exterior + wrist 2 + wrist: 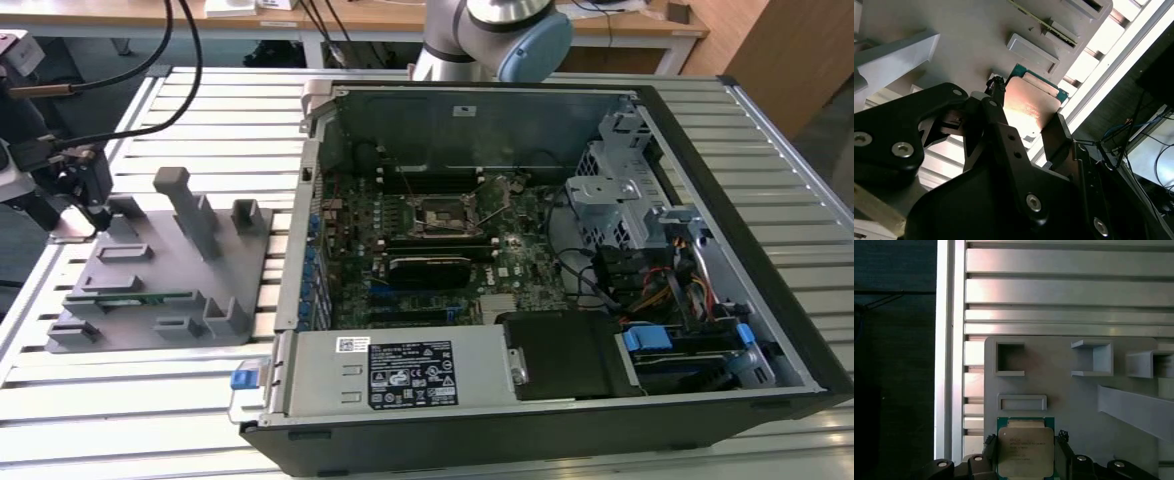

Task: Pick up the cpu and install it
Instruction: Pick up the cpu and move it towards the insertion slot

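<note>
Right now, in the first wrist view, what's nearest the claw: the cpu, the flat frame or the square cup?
1. cpu: inside the claw.
2. flat frame: just past the cpu, on the grey tray.
3. square cup: past the frame, by the tray's corner.

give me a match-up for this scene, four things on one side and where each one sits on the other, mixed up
Things
1. cpu
2. memory stick
3. motherboard
4. grey fixture plate

Places
a. inside the open computer case
b. on the slatted table, to the exterior view's left of the case
c. held by the gripper
d. lying in a holder on the plate

Pairs: 1-c, 2-d, 3-a, 4-b
</note>
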`<move>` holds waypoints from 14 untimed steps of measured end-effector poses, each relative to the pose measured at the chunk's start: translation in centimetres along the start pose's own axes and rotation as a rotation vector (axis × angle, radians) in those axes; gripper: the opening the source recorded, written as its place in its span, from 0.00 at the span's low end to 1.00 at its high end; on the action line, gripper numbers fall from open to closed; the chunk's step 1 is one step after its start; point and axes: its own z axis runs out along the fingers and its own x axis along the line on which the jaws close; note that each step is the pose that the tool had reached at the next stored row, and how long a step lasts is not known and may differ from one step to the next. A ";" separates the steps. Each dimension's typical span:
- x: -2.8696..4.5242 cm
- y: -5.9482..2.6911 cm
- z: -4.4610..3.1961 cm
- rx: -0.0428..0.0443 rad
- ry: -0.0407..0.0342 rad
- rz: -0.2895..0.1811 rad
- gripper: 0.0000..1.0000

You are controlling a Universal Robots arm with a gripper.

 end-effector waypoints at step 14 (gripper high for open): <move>-0.01 0.01 -0.91 0.0000 -0.0004 0.000 0.54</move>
